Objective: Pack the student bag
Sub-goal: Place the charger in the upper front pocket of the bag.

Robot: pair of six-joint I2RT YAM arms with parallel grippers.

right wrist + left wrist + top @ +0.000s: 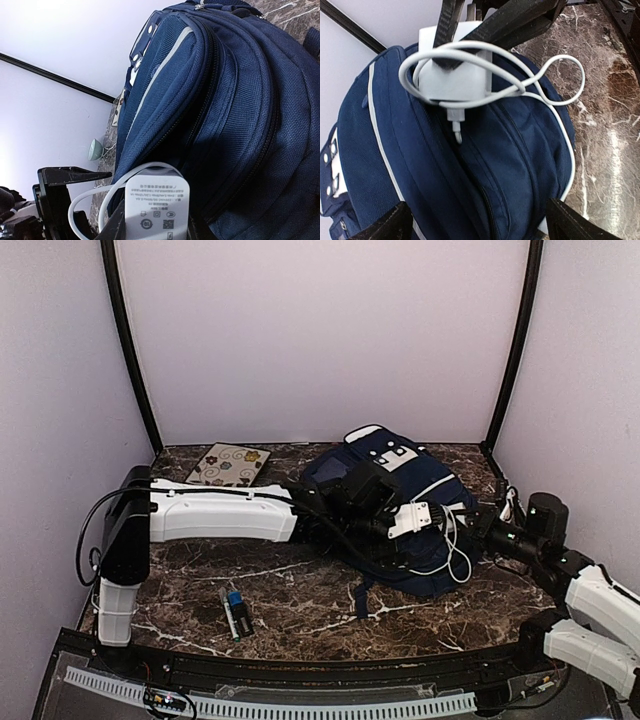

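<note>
The student bag, navy with white trim, lies on the marble table; it fills the left wrist view and the right wrist view. My right gripper is shut on a white charger block, pressed against a dark gap between the bag's compartments. The charger has its white cable looped over the bag's front. My left gripper stands open, wide above the bag's front pocket with nothing between its fingers. In the top view it hovers just left of the right gripper.
A patterned notebook lies at the back left. A marker and a small blue item lie near the front. A small teal object sits by the left wall. Black frame posts stand at both back corners.
</note>
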